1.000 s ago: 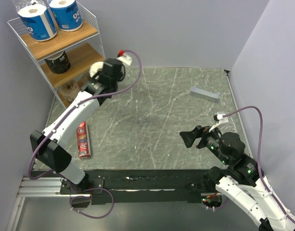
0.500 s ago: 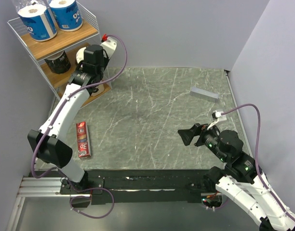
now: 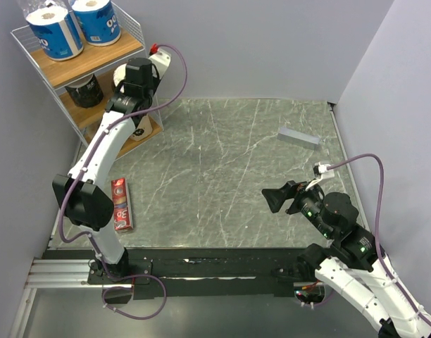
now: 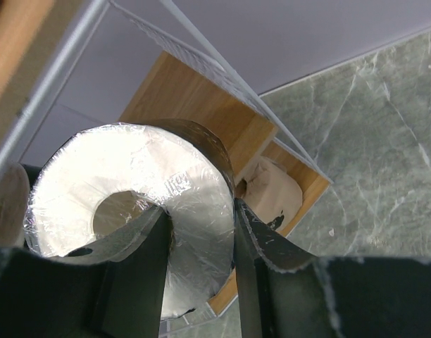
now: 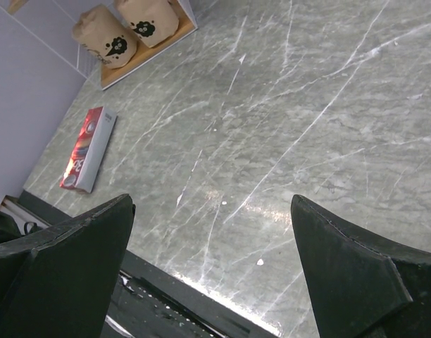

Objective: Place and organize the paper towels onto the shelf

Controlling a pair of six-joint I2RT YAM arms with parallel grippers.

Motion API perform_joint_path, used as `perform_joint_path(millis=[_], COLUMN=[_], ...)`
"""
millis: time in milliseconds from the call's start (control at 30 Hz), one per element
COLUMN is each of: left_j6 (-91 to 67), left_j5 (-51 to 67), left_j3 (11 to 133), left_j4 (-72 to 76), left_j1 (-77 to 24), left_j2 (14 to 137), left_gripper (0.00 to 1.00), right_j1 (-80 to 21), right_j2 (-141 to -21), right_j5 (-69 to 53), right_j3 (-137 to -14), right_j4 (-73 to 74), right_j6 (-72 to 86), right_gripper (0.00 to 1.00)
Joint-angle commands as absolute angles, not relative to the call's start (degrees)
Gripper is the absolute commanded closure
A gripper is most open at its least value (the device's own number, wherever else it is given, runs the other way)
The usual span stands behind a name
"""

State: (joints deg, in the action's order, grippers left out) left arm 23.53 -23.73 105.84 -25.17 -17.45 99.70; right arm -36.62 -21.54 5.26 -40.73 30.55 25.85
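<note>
Left gripper (image 4: 201,232), partly closed, pinched a black-wrapped paper towel roll (image 4: 82,190), one finger inside its hollow core, at the middle tier of the tall white wire shelf with wooden boards (image 3: 96,60) at far left. Two blue-wrapped rolls (image 3: 55,32) stood on its top board, another black-wrapped roll (image 3: 85,90) on the middle, two tan-brown rolls (image 5: 103,35) on the bottom. Right gripper (image 3: 282,199) hung wide open and empty at near right.
</note>
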Motion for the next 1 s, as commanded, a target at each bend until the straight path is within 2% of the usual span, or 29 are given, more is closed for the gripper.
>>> perform_joint_path(millis=[0, 200, 400, 967], left_j6=[25.3, 25.9, 26.9, 34.7], left_j5=[-22.8, -23.9, -24.8, -30.2], left_j3=[110.7, 112.0, 113.1, 106.1], left_j4=[-20.9, -20.3, -20.0, -13.0], left_j1=[-16.4, -16.2, -16.2, -15.9], left_j2=[100.0, 101.1, 101.9, 100.7], left_gripper=[0.59, 0.50, 0.47, 0.53], right_j1=[-36.9, -36.9, -36.9, -36.9], right_j2=[-21.2, -20.4, -19.6, -18.5], right_j5=[6.8, 7.2, 7.5, 7.6], right_j3=[-42.4, -42.5, -42.5, -42.9], right_j4=[29.6, 30.0, 30.3, 31.5], right_j6=[25.8, 25.8, 25.8, 25.9], right_gripper=[0.00, 0.01, 0.00, 0.00])
